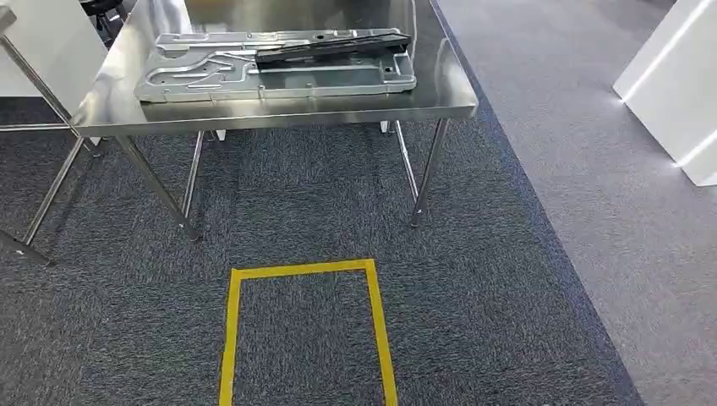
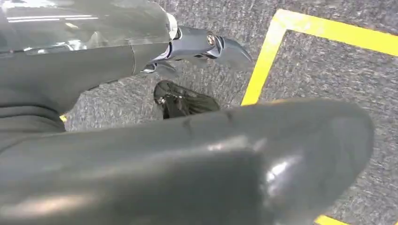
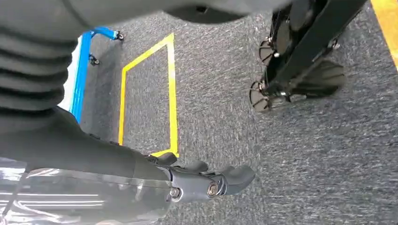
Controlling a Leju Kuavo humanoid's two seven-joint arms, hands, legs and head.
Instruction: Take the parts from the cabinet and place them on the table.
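A steel table [image 1: 444,80] stands ahead of me in the head view. A large silver stamped metal panel [image 1: 211,72] lies flat on it, and a long black part [image 1: 334,46] rests across the panel's far edge. My left hand [image 2: 155,145] hangs above the carpet, its thick thumb in front and its dark fingers [image 2: 206,46] apart from it, with nothing between them. My right hand [image 3: 155,174] also hangs over the carpet, its fingers [image 3: 220,182] loosely extended and holding nothing.
A yellow tape rectangle [image 1: 304,271] marks the grey carpet in front of the table. A second table's legs [image 1: 51,190] stand at the left, and a white block [image 1: 676,85] at the right. A blue-framed unit on castors [image 3: 82,65] stands beyond another tape outline [image 3: 171,89].
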